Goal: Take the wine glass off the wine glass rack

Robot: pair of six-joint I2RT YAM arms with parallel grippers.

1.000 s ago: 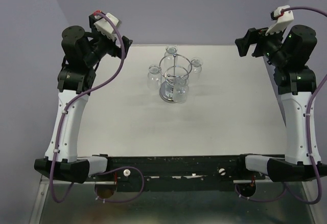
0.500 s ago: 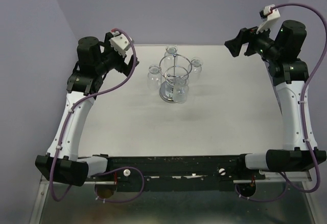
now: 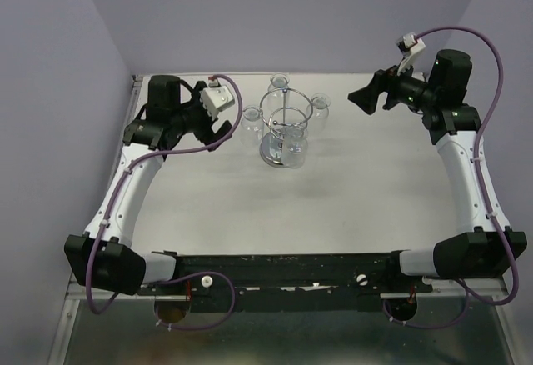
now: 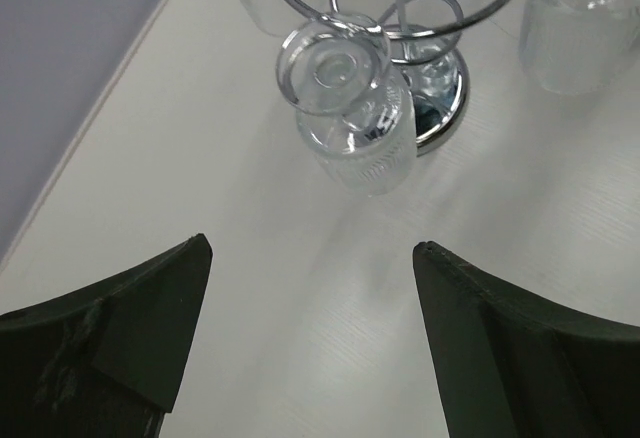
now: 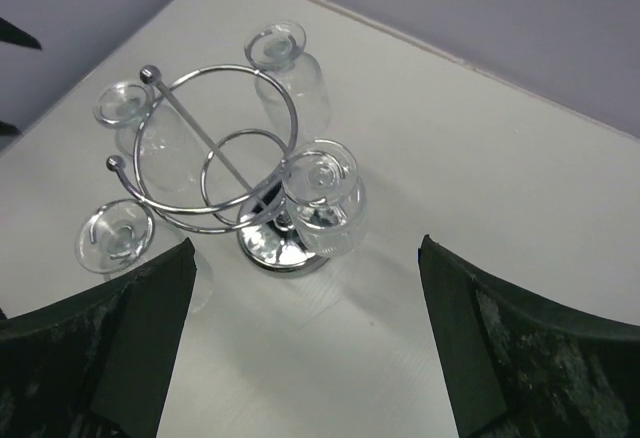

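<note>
Upright chrome wine glass rack [image 3: 271,153] holds four inverted wine glasses [image 3: 251,124].

White table [image 3: 333,198]; chrome wine glass rack [image 3: 268,152] stands toward far edge.

White tabletop [image 3: 250,207] between plain lavender walls [image 3: 291,15], perhaps a metal shelf [image 3: 275,340] below

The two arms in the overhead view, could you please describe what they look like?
The left arm and right arm match: white curved links between black joint housings and black bases. A purple cable loops along each, and a small white camera block sits at each wrist. The jaws are dark and wedge-shaped.
</note>
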